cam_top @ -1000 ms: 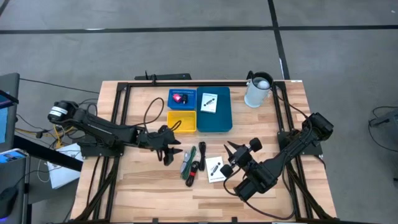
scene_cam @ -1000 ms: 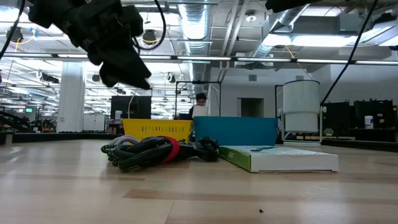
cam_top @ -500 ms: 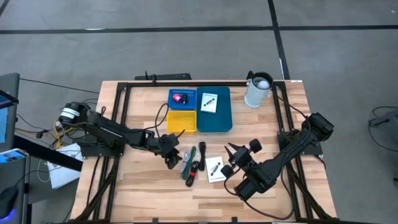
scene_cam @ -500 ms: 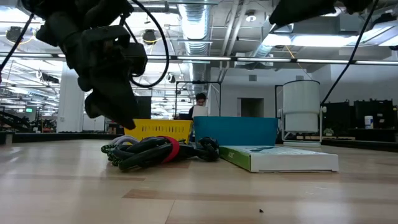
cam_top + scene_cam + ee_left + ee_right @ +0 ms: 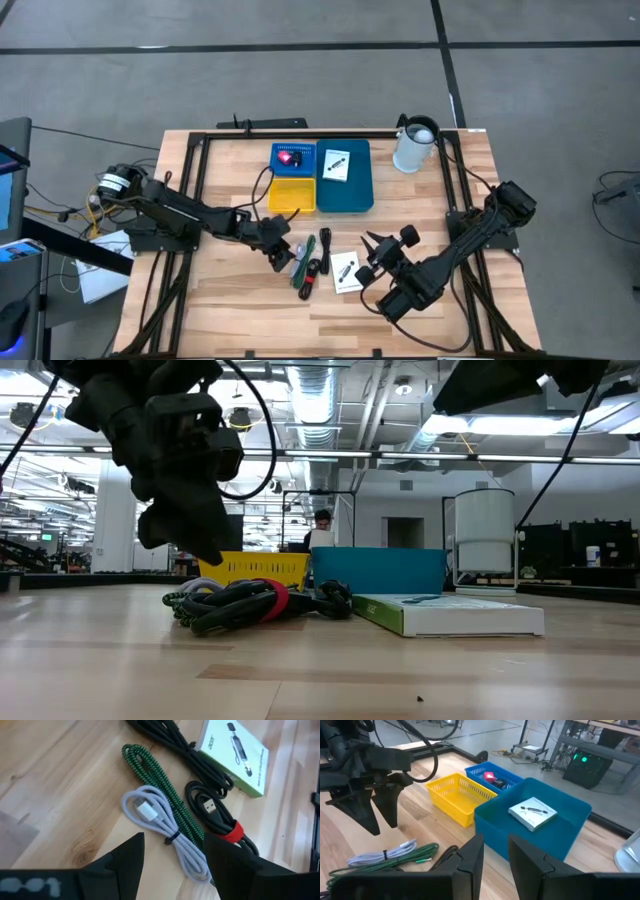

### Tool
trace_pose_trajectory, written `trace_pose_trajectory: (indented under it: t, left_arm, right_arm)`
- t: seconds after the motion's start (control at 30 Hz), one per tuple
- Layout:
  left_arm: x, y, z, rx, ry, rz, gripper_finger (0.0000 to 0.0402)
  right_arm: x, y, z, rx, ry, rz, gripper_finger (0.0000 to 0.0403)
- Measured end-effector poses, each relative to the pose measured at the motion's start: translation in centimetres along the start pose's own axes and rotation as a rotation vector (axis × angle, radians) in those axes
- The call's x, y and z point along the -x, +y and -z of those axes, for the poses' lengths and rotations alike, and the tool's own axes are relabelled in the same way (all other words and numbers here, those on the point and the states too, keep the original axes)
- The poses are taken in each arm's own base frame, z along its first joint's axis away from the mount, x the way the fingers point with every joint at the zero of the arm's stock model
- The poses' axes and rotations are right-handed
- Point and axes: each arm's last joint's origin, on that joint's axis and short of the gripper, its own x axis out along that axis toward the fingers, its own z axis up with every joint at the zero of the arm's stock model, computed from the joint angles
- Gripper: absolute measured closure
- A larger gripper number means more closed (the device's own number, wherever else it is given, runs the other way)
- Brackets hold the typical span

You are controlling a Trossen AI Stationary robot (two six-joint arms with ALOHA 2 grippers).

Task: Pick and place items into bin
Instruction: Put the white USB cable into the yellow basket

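A bundle of coiled cables lies on the wooden table: a white one, a green braided one and a black one with a red band. A white-and-green printed box lies flat beside them. My left gripper hangs open just above the bundle's left end, slanting down, with the white coil below the gap between its fingers. My right gripper hovers mostly closed right of the box, holding nothing. The blue bin stands farther back with a white packet in it.
A yellow basket and a small blue basket with a red piece in it stand left of the bin. A white jug stands at the far right. Black frame rails run along the table's left and right sides.
My left gripper has come down and moved toward the table's front edge, to the cable bundle, and has rolled about its own axis. The cables and the box have stayed where they were.
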Motion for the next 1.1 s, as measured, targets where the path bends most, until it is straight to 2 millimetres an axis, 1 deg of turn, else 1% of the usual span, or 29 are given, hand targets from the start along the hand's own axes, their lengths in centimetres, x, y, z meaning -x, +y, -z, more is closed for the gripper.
trace_pose_trajectory:
  t: [0.23,0.37,0.47,0.6,0.87,1.1]
  left_arm:
    - [-0.4,0.2,0.2,0.031,0.015,-0.02,0.0209]
    - [-1.6,0.6,0.8,0.04,0.063,-0.028,0.0209]
    - [-2.7,0.8,1.2,0.067,0.101,-0.008,0.0209]
    - [-3.6,0.8,1.3,0.077,0.111,0.032,0.0209]
    - [-3.8,0.3,1.0,0.082,0.103,0.094,0.0209]
    - [-3.7,-0.8,0.1,0.078,0.079,0.123,0.0209]
  right_arm:
    - [0.0,0.0,0.0,-0.003,0.0,-0.001,0.0321]
    - [0.0,0.1,0.0,0.0,-0.001,-0.006,0.0321]
    - [0.0,0.3,-0.1,0.007,-0.002,-0.013,0.0321]
    - [0.0,0.4,-0.1,0.007,-0.002,-0.018,0.0321]
    - [0.0,0.4,-0.1,0.008,0.003,-0.019,0.0321]
    - [0.0,0.4,-0.1,0.009,0.003,-0.019,0.0321]
